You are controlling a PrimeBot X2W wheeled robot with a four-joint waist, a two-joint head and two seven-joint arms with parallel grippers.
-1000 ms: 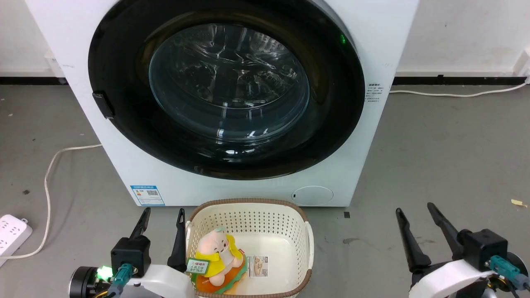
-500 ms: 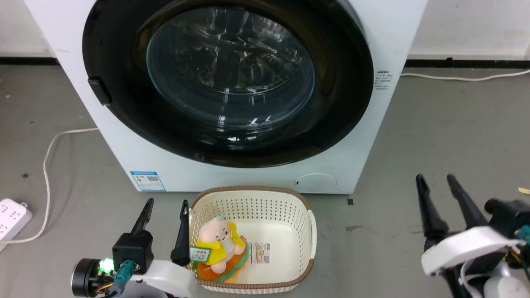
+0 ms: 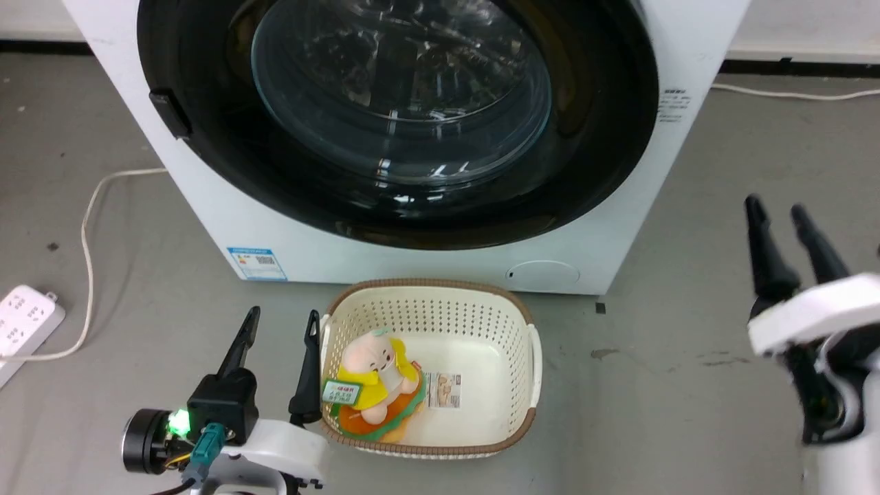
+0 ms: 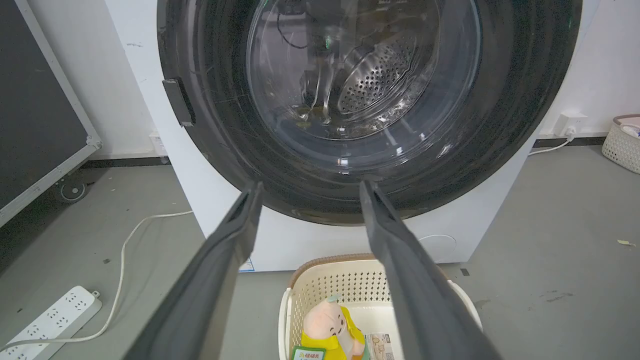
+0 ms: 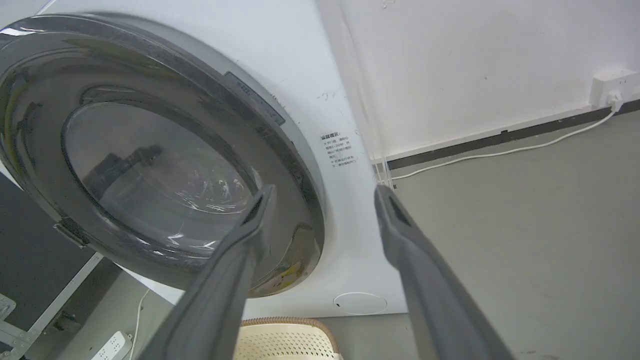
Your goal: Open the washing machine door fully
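Grey floor, white wall behind. Door [image 3: 399, 103] shut flat on washer [image 3: 426, 265] front, glass bulge facing in toward drum; tab [image 3: 170, 113] at rim's left, long axis roughly upright. Basket [image 3: 533, 357] on floor just before washer, plush toy [image 3: 375, 371] inside. Left gripper [image 3: 283, 315] just beside basket, fingers spread, empty. Right gripper [image 3: 775, 206] off to right, well apart from door, likewise spread and empty. Power strip [image 3: 24, 323] and cable [image 3: 86, 240] at far left.
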